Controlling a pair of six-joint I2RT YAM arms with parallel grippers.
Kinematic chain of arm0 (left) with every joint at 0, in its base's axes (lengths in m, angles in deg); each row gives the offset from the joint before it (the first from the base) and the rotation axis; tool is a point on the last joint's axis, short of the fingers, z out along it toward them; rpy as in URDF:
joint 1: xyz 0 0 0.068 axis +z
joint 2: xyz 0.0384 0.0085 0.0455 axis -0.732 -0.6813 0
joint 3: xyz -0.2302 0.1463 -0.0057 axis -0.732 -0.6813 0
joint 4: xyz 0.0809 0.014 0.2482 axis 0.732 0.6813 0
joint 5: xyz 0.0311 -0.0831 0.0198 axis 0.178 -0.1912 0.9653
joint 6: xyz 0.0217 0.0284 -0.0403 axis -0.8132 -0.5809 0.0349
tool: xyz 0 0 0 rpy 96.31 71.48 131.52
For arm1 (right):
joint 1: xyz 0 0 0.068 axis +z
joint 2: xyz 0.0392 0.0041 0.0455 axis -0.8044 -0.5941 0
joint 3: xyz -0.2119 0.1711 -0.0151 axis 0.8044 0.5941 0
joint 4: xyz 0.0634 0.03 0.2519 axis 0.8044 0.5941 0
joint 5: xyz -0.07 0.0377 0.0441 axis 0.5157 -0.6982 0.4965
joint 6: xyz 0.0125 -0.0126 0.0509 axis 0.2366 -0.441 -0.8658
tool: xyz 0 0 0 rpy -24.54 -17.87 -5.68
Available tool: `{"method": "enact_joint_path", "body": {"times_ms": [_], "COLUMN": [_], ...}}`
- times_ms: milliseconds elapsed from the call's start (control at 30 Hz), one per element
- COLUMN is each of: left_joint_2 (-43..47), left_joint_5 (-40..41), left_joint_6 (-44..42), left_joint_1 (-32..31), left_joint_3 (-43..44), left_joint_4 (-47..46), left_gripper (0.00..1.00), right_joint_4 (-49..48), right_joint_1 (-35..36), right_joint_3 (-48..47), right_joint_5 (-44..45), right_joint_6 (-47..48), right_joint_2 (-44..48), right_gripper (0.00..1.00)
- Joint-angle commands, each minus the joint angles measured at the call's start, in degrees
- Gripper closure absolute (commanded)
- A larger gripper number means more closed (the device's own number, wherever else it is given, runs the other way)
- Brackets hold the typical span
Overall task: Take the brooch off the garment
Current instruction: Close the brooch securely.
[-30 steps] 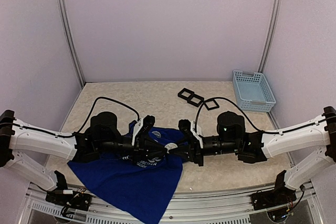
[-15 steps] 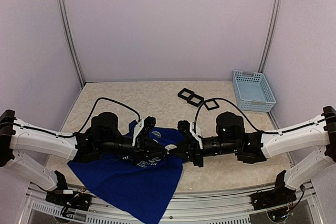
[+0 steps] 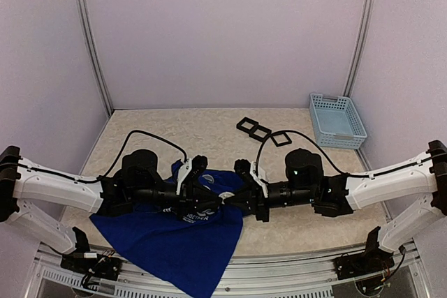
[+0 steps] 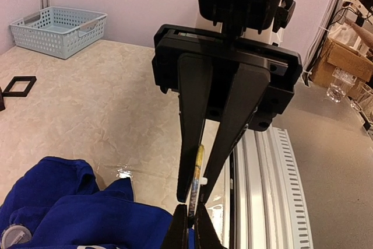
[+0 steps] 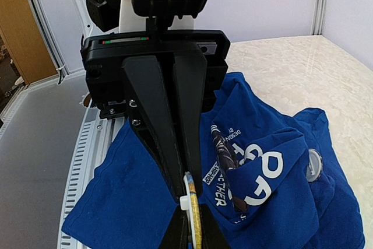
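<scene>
While our left claw (image 5: 187, 193) and right claw (image 4: 195, 197) are both clamping the brooch (image 4: 198, 164) edge-on well above the shirt (image 5: 134, 202), we are risking it slipping free.

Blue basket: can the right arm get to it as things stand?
Probably yes: the blue basket stands far right on its side, with open table between. But the right gripper is shut on the brooch, which the left gripper also pinches.
</scene>
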Motion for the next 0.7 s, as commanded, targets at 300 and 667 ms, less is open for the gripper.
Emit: {"method": "enact_joint_path", "body": {"times_ms": [300,667], "left_joint_2": [-0.3,0.4], "left_joint_5": [-0.9,0.5], "left_joint_6": [0.0,0.3], "left_joint_1": [-1.3,-1.3], "left_joint_3": [1.4,0.9], "left_joint_4": [-0.9,-1.1], "left_gripper": [1.0,1.0], "right_joint_4": [-1.5,-2.7], "right_joint_1": [0.2,0.3], "right_joint_3": [1.2,3.7], "right_joint_5": [11.8,16.7], "right_joint_6": [-1.6,-2.2], "right_joint_2": [2.8,7.6], "right_gripper": [0.94,0.94]}}
